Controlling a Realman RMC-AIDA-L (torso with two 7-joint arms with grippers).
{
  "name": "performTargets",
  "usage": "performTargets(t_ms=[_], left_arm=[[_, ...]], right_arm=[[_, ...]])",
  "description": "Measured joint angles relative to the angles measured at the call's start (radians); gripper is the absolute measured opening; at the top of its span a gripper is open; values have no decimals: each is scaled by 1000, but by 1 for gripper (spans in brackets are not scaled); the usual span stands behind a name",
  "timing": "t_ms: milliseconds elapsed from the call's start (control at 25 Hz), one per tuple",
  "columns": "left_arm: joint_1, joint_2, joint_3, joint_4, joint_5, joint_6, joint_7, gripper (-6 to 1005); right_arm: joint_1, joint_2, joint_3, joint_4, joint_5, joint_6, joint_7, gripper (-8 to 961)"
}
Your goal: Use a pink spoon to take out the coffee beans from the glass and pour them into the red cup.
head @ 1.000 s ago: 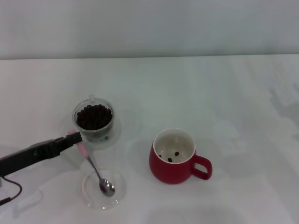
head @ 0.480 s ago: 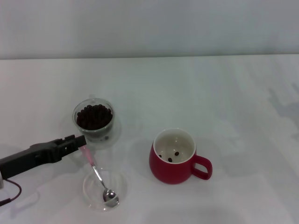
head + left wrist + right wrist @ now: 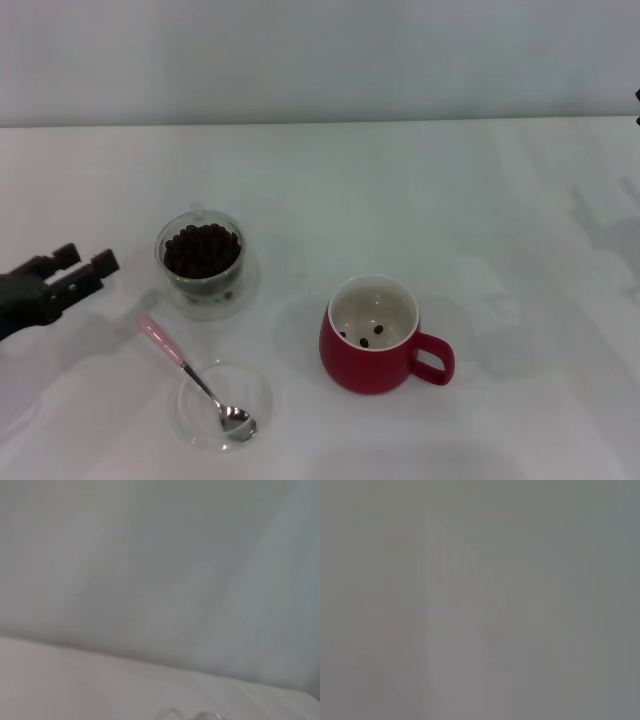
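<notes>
Head view: left gripper (image 3: 88, 270), jaws apart and empty, has let go and backed away from the glass (image 3: 201, 262); pink spoon (image 3: 196, 382) lies nearby, bowl in the clear dish (image 3: 262, 395), so scooping looks finished or paused.

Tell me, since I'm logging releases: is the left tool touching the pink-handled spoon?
Apart. The head view shows bare table between the open left tool and the pink-handled spoon.
</notes>
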Motion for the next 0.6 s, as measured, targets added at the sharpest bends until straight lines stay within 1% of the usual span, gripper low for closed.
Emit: performTargets(t_ms=[80, 200, 280, 360, 480, 600], left_arm=[[8, -3, -30, 0, -2, -13, 54, 755], [21, -7, -57, -11, -27, -39, 161, 752], [29, -8, -59, -24, -72, -44, 223, 750], [33, -9, -59, -66, -155, -39, 313, 748], [30, -6, -60, -105, -220, -19, 397, 745], [27, -6, -60, -112, -259, 18, 455, 744]], right_arm=[[0, 0, -2, 0, -1, -14, 0, 807], [-1, 0, -4, 0, -1, -60, 0, 807], [-4, 0, -5, 2, -1, -93, 0, 807], [-8, 0, -6, 4, -1, -116, -2, 807], [-10, 0, -6, 12, -1, -119, -12, 807], [-11, 0, -9, 15, -1, -114, -29, 807]])
